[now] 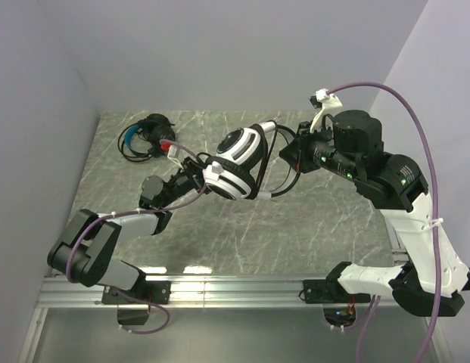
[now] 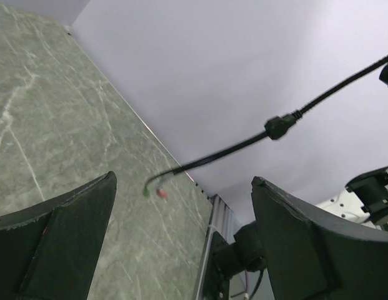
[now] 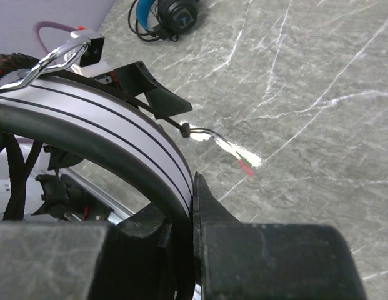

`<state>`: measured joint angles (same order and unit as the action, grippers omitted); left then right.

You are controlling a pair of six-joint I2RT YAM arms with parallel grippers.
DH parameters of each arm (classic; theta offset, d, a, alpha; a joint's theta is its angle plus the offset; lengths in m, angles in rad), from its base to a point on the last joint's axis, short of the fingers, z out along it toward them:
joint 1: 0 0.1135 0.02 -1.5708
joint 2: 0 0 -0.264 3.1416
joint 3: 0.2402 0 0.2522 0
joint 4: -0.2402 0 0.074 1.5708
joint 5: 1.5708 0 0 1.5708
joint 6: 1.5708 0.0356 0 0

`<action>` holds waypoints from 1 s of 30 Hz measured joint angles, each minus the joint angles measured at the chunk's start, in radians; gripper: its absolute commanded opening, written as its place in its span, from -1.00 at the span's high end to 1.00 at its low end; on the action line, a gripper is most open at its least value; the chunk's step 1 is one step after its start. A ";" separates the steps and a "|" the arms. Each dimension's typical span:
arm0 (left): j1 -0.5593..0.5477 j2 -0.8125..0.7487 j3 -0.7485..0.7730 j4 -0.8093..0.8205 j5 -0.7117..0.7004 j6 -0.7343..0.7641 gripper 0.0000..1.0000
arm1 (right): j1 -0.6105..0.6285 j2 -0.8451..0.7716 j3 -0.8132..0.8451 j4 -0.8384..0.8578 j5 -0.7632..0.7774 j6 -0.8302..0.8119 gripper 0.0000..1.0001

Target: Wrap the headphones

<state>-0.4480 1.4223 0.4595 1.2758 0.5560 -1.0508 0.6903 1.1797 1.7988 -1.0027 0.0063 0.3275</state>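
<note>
Headphones [image 3: 106, 134], white, sit pinched in my right gripper [image 3: 194, 212]; the left wrist view shows my left gripper [image 2: 184, 244] gaping, empty.

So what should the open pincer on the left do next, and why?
Probably close the left pincer on the thin black cable: its jaws stand open with the cable crossing the gap, while the right pincer holds the white headset by its band.

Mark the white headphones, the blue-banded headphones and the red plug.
white headphones [image 1: 238, 144], top external view, on the upper ear cup.
blue-banded headphones [image 1: 129, 137], top external view, on the blue headband.
red plug [image 3: 245, 167], right wrist view, on the plug's tip.
</note>
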 measured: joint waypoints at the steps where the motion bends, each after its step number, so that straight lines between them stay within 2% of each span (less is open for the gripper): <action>1: 0.000 0.000 0.000 0.002 0.007 -0.004 -0.93 | -0.002 0.000 0.000 0.000 -0.001 0.000 1.00; 5: 0.000 0.002 0.011 0.000 0.049 0.003 -0.93 | -0.004 0.000 0.000 0.000 -0.005 0.000 1.00; 13: -0.005 0.002 0.114 0.020 0.165 0.134 -0.88 | -0.006 0.000 0.000 0.000 -0.013 0.000 1.00; 18: -0.063 0.002 0.125 0.025 0.208 0.235 -0.84 | -0.008 0.000 0.000 0.000 -0.016 0.000 1.00; 20: -0.095 -0.002 0.125 0.025 0.218 0.280 -0.76 | -0.009 0.000 0.000 0.000 -0.016 0.000 1.00; 24: -0.148 -0.022 0.125 0.026 0.223 0.362 -0.74 | -0.009 0.000 0.000 0.002 -0.019 0.000 1.00; 30: -0.187 -0.042 0.108 0.038 0.201 0.417 -0.54 | -0.010 0.001 0.000 0.006 -0.019 0.000 1.00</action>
<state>-0.6346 1.3808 0.5678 1.3136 0.7567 -0.6334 0.6804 1.1805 1.7988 -0.9966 -0.0124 0.3279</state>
